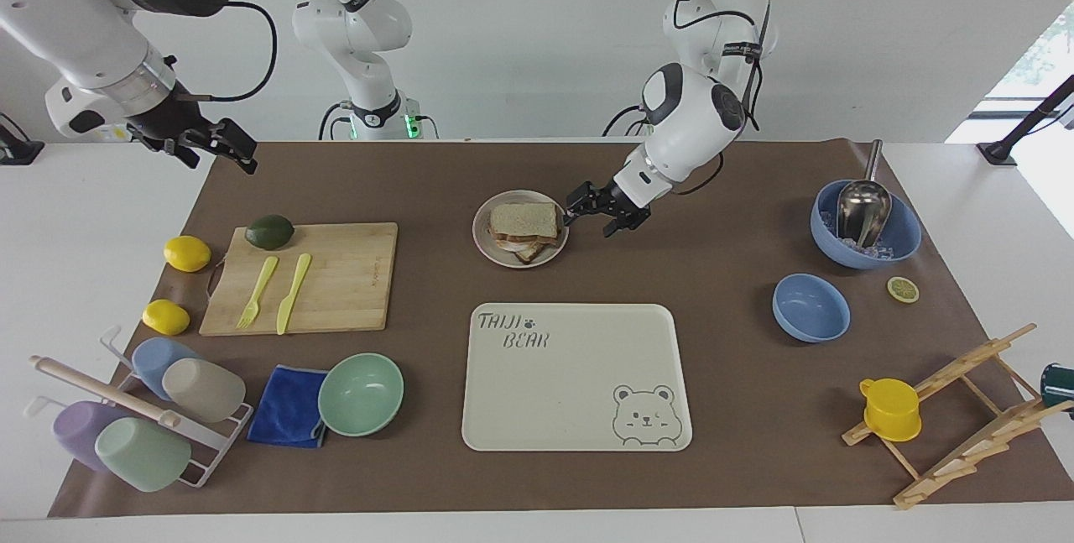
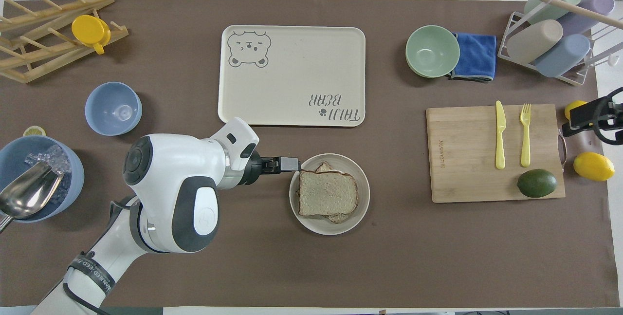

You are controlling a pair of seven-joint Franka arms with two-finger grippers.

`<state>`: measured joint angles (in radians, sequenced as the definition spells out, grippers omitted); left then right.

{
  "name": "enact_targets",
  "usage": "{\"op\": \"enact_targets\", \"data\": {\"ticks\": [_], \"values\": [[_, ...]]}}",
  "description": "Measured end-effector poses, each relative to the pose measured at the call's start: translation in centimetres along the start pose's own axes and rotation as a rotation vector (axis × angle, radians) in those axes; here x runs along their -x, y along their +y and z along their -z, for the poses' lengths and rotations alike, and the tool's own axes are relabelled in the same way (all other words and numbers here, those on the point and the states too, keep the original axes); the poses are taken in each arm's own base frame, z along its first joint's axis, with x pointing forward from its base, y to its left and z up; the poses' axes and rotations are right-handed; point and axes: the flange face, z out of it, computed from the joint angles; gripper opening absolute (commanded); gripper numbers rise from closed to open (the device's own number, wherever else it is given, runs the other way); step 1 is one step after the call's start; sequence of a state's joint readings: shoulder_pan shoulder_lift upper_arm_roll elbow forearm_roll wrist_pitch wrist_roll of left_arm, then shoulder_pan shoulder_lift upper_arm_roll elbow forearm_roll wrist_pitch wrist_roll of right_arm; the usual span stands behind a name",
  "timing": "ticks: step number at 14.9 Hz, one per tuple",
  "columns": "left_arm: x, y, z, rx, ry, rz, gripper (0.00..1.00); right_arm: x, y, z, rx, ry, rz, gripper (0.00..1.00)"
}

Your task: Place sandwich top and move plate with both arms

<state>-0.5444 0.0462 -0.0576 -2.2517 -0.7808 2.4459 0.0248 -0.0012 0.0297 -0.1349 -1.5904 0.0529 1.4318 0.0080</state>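
Observation:
The sandwich top [image 1: 524,219], a pale speckled bread slice, lies on the stacked sandwich on the small cream plate [image 1: 480,234], which sits on the brown mat nearer to the robots than the bear tray. Both also show in the overhead view, the slice [image 2: 325,192] and the plate [image 2: 340,228]. My left gripper [image 1: 592,217] is open, low at the plate's rim on the side toward the left arm's end; I cannot tell if it touches. It shows in the overhead view [image 2: 290,164]. My right gripper [image 1: 216,153] is open and empty, raised over the mat's corner at the right arm's end, partly in the overhead view [image 2: 579,121].
The bear tray [image 1: 579,375] lies farther from the robots than the plate. A cutting board [image 1: 336,274] with a knife, a fork and an avocado is toward the right arm's end, with lemons [image 1: 186,253] beside it. Two blue bowls [image 1: 810,306] stand toward the left arm's end. A green bowl [image 1: 361,394] sits beside a blue cloth.

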Motion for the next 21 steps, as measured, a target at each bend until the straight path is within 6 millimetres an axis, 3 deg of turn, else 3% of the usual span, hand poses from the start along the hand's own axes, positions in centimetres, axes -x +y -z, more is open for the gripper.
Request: {"op": "enact_targets", "data": {"ticks": [2,6,17,21], "values": [[0.5,0.3,-1.3,0.004,0.002,-0.017,1.00,0.0,-0.9,-0.3,0.003,-0.005,0.016,1.00],[1.0,0.4,-3.1,-0.002,-0.003,-0.034,1.00,0.2,-0.9,0.0,0.002,-0.001,0.016,1.00],[0.8,0.3,-3.0,-0.001,0.004,-0.038,1.00,0.5,-0.8,0.5,0.001,0.009,0.016,1.00],[-0.9,-1.8,-1.7,-0.003,0.035,0.009,0.99,0.5,-0.8,0.5,0.001,0.009,0.016,1.00]]}}
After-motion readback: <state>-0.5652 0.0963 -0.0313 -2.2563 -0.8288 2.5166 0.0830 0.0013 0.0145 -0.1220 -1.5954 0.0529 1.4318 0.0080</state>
